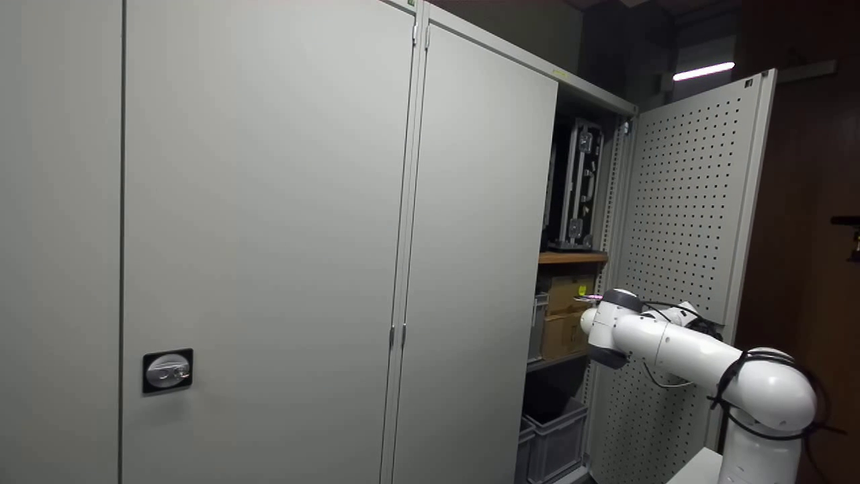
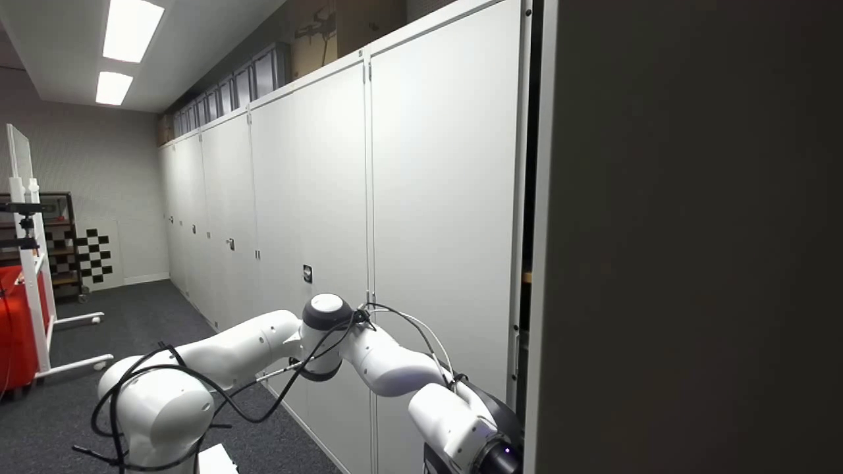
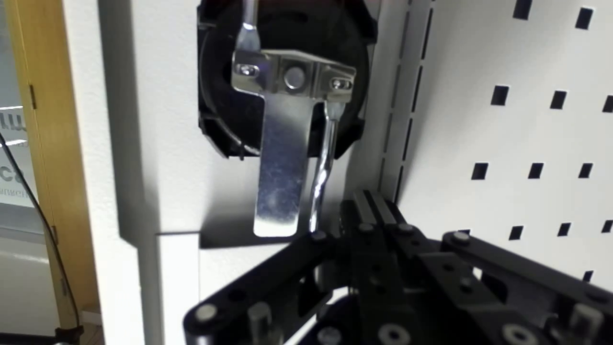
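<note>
My gripper (image 3: 372, 207) is shut, its fingers together and nothing visible between them. It stands at the inner side of an open cabinet door, whose perforated panel (image 1: 678, 202) shows in an exterior view and fills the right of the wrist view. Left of the fingertips is the door's lock: a black round housing (image 3: 287, 28), a flat metal tongue (image 3: 282, 167) and a thin metal rod (image 3: 323, 172). The gripper's linkage covers the rod's lower end; I cannot tell whether they touch. Neither exterior view shows the fingers; the door's dark outer face (image 2: 691, 237) hides them in one.
The opened cabinet holds a black case (image 1: 581, 188) on a wooden shelf (image 1: 571, 257), cardboard boxes (image 1: 566, 323) and grey crates (image 1: 557, 437). A closed door (image 1: 477, 255) adjoins the opening. Black cables (image 2: 283, 401) loop along the arm. A white wheeled stand (image 2: 39, 276) is at far left.
</note>
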Controlling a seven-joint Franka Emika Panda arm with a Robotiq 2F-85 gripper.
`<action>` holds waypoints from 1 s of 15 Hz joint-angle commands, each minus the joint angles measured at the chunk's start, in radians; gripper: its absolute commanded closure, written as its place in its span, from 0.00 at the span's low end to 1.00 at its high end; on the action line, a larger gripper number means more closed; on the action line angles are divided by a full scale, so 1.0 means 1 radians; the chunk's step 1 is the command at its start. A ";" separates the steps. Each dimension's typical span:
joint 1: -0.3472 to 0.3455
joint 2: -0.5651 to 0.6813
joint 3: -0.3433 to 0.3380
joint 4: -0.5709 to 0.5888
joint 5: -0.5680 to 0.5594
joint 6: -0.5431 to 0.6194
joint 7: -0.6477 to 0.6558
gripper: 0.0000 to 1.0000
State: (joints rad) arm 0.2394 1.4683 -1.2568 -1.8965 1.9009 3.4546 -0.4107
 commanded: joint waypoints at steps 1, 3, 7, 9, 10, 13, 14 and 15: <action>-0.038 0.006 -0.044 0.038 -0.080 0.000 0.079 1.00; -0.055 0.007 -0.045 0.047 -0.098 -0.002 0.103 1.00; -0.099 0.007 -0.033 0.078 -0.141 0.012 0.152 1.00; -0.122 0.007 -0.034 0.091 -0.173 0.013 0.182 1.00; -0.134 0.007 -0.037 0.097 -0.195 0.013 0.200 1.00; -0.171 0.007 -0.039 0.123 -0.261 0.014 0.255 1.00; -0.186 0.007 -0.038 0.134 -0.284 0.014 0.274 1.00; -0.199 0.007 -0.037 0.144 -0.307 0.015 0.293 1.00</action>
State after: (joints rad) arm 0.0994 1.4751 -1.2498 -1.8416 1.6740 3.4512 -0.1676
